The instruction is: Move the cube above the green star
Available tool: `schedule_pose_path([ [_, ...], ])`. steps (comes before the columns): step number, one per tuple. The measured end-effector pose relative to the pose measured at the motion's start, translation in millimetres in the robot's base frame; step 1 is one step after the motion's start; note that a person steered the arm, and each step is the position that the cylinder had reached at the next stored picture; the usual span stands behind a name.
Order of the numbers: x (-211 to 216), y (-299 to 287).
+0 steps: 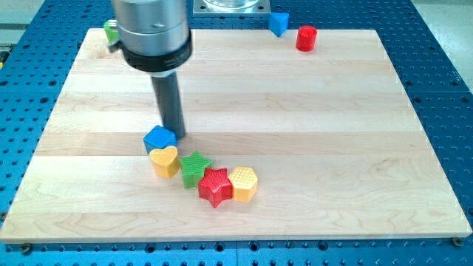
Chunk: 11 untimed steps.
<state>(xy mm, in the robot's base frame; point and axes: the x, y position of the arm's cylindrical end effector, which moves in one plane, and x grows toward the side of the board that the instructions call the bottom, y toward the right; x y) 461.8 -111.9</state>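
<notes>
A blue cube [159,138] sits on the wooden board [310,133] left of centre. My tip [177,135] touches or nearly touches the cube's right side. A yellow heart [164,160] lies just below the cube, touching it. The green star [195,168] lies right of the heart, below and right of the cube. A red star [216,186] and a yellow hexagon [243,182] follow to the lower right in a chain.
A second blue block [278,23] and a red cylinder [306,38] stand at the board's top edge, right of centre. A green block [111,32] shows at the top left, partly hidden behind the arm's body [151,33].
</notes>
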Motion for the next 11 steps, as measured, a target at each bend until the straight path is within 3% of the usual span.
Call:
schedule_pose_path([
  [2,12.3,-93.6],
  [3,51.8,-109.8],
  [5,30.8,6.7],
  [6,14.2,-40.8],
  [8,-5.1,13.0],
  [9,40.8,9.3],
  [10,45.0,17.2],
  [11,7.9,15.3],
])
